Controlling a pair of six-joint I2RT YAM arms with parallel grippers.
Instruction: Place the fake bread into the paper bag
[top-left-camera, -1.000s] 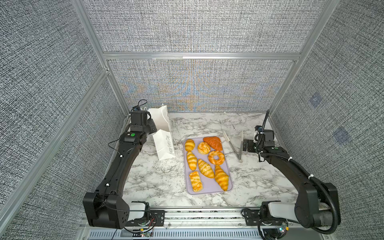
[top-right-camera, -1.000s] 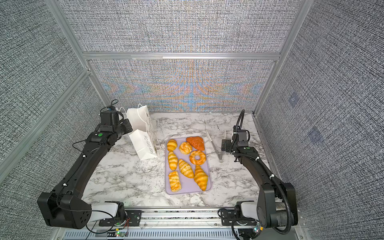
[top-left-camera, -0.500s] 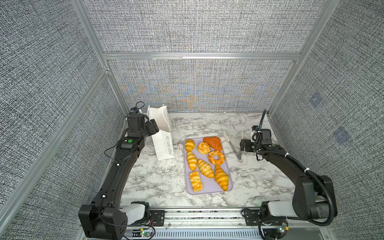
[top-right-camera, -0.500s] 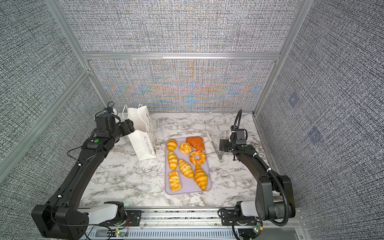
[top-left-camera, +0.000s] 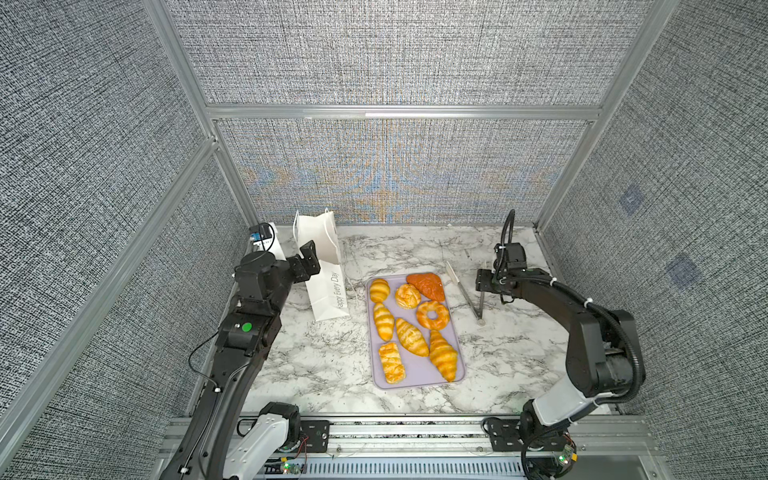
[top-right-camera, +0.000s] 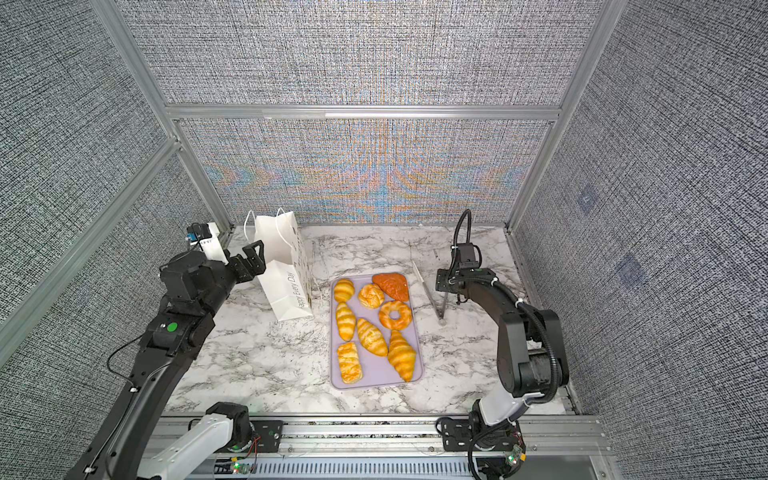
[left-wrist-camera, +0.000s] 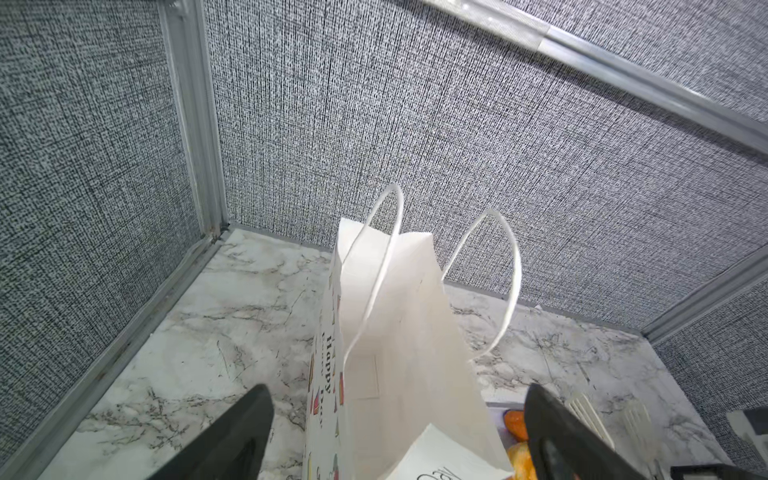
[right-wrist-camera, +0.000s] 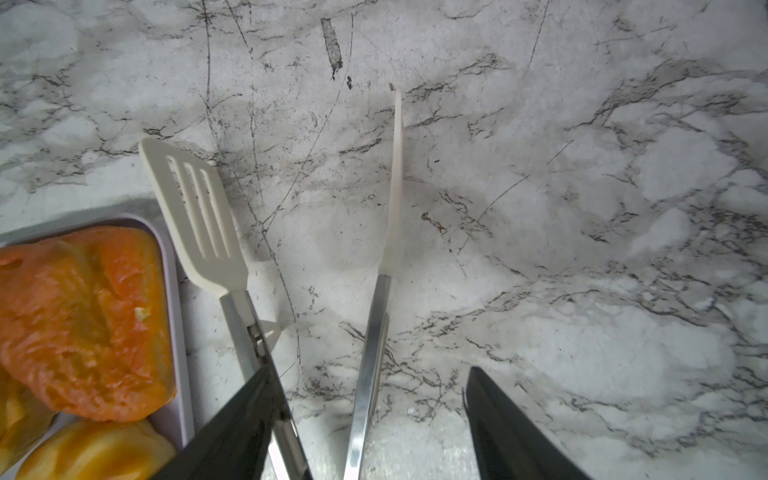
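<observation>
nearest, the lilac tray (top-left-camera: 419, 375) lies mid-way across the marble table (top-left-camera: 332, 365) with all eight pieces of fake bread (top-left-camera: 411, 336) on it. none is in the bag, so the task looks barely begun.

just right of the tray, a pair of tongs (right-wrist-camera: 376, 324) lies flat, hinge end near and white paddles far. the right gripper (right-wrist-camera: 369, 376) hangs low over its arms with the jaws part open and straddling them. one finger seems to touch an arm and the other stands clear, so nothing is gripped yet. the step in hand looks like picking up the tongs. the next move calls for closing squarely on both arms without nudging the tray.

farther back on the left, the paper bag (top-left-camera: 328, 286) stands upright with its mouth open. the left gripper (left-wrist-camera: 397, 388) is at its rim with jaws spread wide, holding nothing. it will likely need to steady the bag wall.
</observation>
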